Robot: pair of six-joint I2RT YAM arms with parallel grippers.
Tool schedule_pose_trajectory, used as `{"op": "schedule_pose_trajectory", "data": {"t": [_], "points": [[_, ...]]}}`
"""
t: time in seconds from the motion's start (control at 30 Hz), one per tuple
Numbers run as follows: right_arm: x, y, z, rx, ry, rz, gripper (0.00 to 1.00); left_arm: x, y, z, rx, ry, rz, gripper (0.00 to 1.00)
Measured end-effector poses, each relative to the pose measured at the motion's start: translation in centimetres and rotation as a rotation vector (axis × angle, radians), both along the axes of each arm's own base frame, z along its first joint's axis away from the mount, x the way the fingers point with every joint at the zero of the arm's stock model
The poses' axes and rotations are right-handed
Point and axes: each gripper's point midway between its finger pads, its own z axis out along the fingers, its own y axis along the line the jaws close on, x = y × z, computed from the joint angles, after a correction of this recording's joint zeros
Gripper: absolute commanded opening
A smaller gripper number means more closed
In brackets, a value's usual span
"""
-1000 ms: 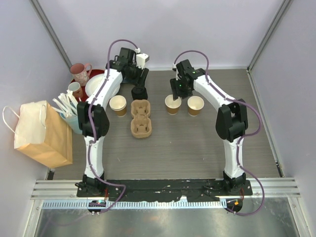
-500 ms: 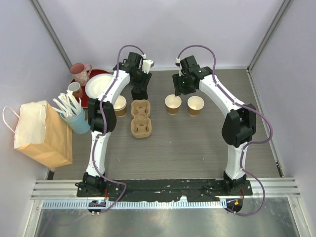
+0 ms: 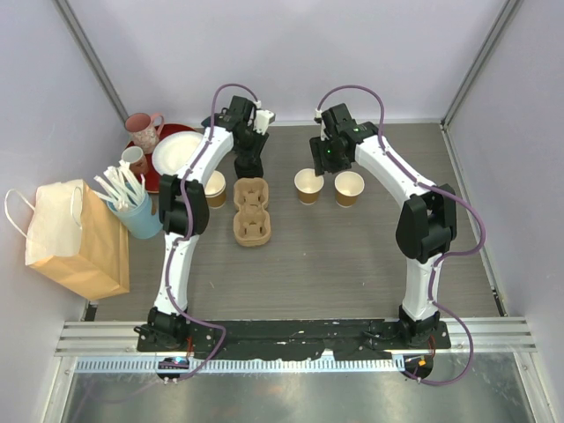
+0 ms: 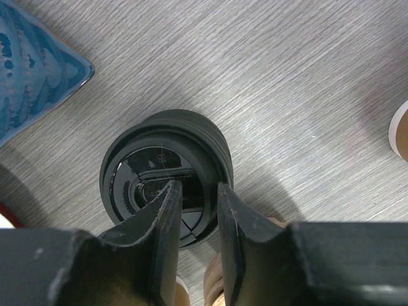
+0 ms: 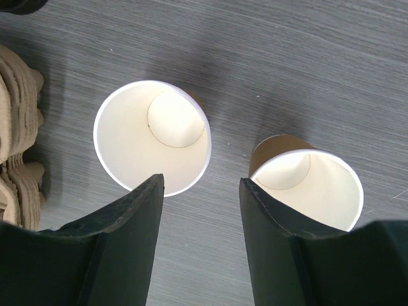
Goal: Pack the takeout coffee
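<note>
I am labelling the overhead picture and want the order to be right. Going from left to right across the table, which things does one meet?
Paper bag → blue cup of cutlery → cup → carrier → second cup → third cup. The mugs, plates and black lids overlap others, so I leave them out.

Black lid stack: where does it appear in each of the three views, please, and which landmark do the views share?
Top external: the black lid stack sits centre-left, just beyond the cardboard carrier.
Left wrist: it fills the centre, seen from above.
Right wrist: only a dark sliver in the top-left corner, probably the stack.
Shared landmark: the open paper cup right of the carrier; its rim is at the left wrist's right edge and centre-left in the right wrist.
</note>
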Motion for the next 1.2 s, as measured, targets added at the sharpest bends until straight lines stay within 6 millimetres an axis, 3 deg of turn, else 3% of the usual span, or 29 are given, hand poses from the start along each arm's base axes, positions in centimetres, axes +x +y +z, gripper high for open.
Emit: {"op": "schedule_pose_trajectory", "data": {"t": [0.27,0.63,1.0,1.2], "points": [[-0.1,-0.2,-0.3,-0.011,0.003,-0.002,0.56,0.0,0.0,0.0,-0.001,-0.002,-0.004,0.00],[-0.1,-0.2,-0.3,-0.012,0.003,-0.001,0.56,0.0,-0.2,0.5,-0.007,-0.010,-0.019,0.00],[-0.1,-0.3,-0.3,-0.013,0.003,-0.003,0.56,-0.5,-0.8,6.4,-0.072,-0.102,-0.047,0.00],[0.0,-1.6,0.3,0.004,-0.001,-0.047,0.56,-2.7,-2.8,8.7,-0.172,-0.084,-0.103,0.00]]}}
